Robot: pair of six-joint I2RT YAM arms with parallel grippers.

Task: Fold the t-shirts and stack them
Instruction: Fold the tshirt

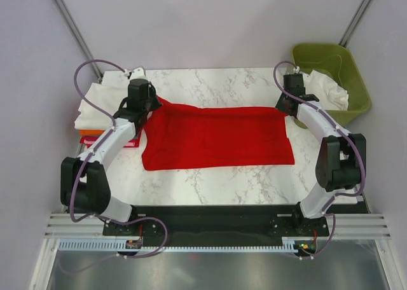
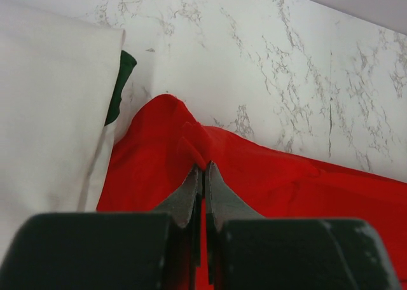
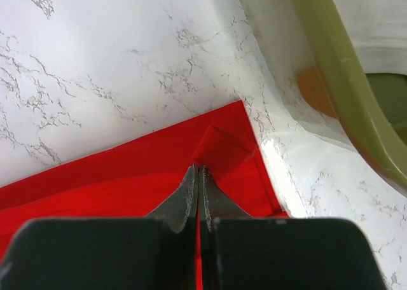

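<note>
One white marble-patterned desk (image 1: 216, 175) carries a red cloth t-shirt (image 1: 216, 137) spread wide across its middle (folded white cloth pile (image 1: 95, 105) at left, olive plastic bin (image 1: 334, 67) at right), the jaws of the left arm (image 1: 111, 140) and the right arm (image 1: 321, 121) each clamped on one far corner.

The red t-shirt (image 1: 216, 137) is spread wide, its lifted far corners puckered.

Matt cloth on polished stone
I see the red t-shirt (image 1: 216, 137) as matt cloth, the tabletop (image 1: 216, 83) glossy marble-look, the green bin (image 1: 320, 47) smooth plastic.
</note>
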